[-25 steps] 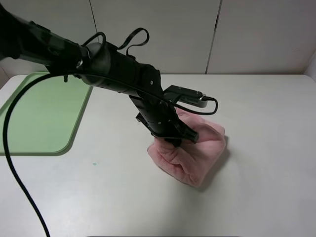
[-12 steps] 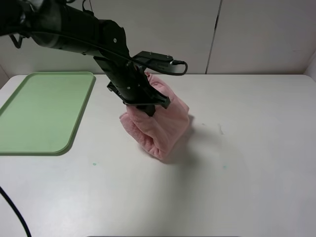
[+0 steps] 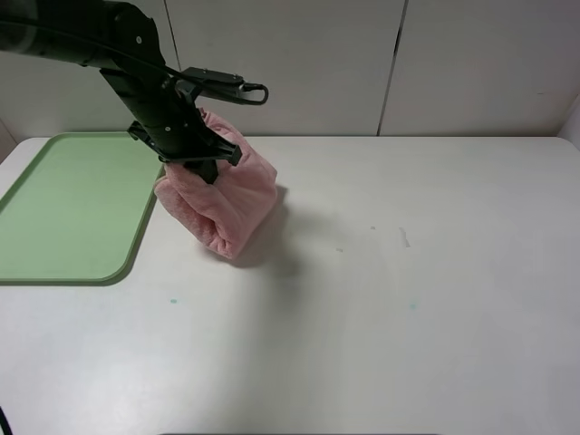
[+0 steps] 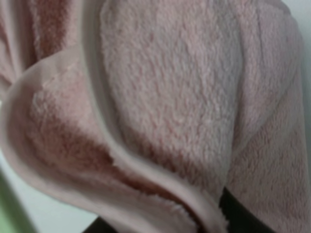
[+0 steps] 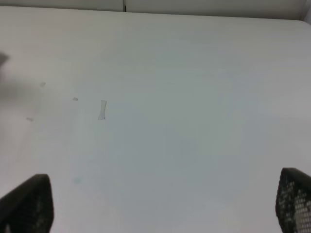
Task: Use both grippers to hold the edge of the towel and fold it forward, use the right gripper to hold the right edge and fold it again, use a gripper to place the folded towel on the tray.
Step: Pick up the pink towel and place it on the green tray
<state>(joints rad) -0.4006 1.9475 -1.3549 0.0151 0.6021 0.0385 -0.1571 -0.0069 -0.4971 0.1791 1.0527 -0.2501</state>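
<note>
The pink towel (image 3: 222, 204) hangs folded in a bundle from my left gripper (image 3: 198, 161), which is shut on its upper part, just right of the tray's right rim. The light-green tray (image 3: 63, 208) lies flat at the table's left. In the left wrist view the towel (image 4: 170, 97) fills the picture, its stitched edge (image 4: 126, 162) curving across, and a dark finger (image 4: 240, 216) shows beneath the cloth. My right gripper (image 5: 159, 201) stands open over bare table, one fingertip (image 5: 26, 204) at each side. The right arm is out of the high view.
The white table (image 3: 408, 272) stretches to the right and front of the towel, with a few small marks (image 5: 102, 109) on it. A pale panelled wall (image 3: 390, 63) rises behind the table's far edge.
My left arm has carried the towel bundle left and back, off the table's middle to beside the tray. The grip on it has not changed.
</note>
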